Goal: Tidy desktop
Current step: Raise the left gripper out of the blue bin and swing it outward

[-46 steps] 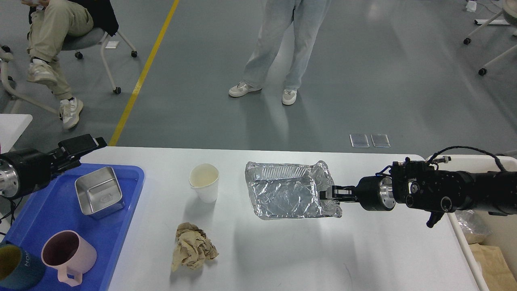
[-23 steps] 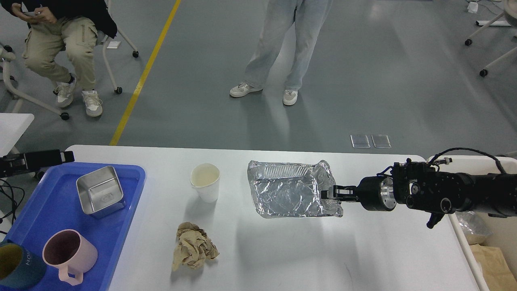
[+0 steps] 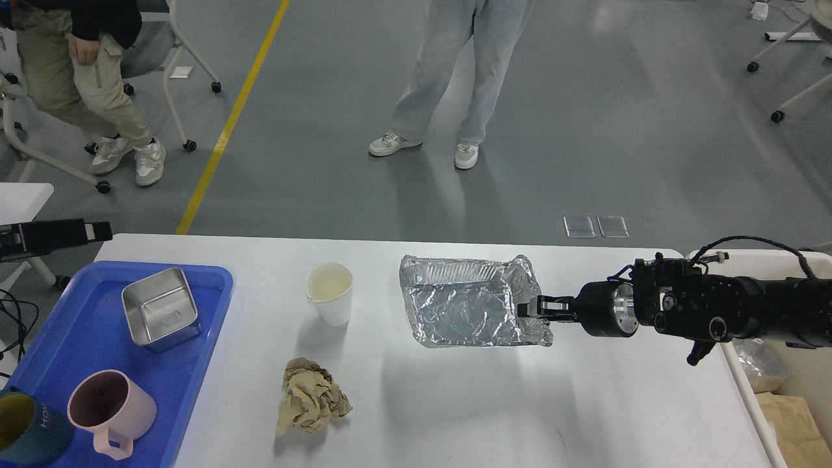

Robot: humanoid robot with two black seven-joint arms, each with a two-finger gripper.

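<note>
Your wide white rectangular counter (image 3: 455, 416) fills the lower view.
Your right gripper (image 3: 530, 307) has its jaws clamped on the crumpled silver foil tray (image 3: 468, 311), which hangs above the counter; your left gripper (image 3: 97, 229) sits at the left edge, jaws unreadable.

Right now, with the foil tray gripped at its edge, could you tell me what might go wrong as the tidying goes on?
1. The right gripper pinches only the crumpled rim of the foil tray, which casts a shadow on the desktop; thin foil may bend, tear or slip free.
2. The paper cup stands close to the tray's left; a sideways swing could tip it.
</note>
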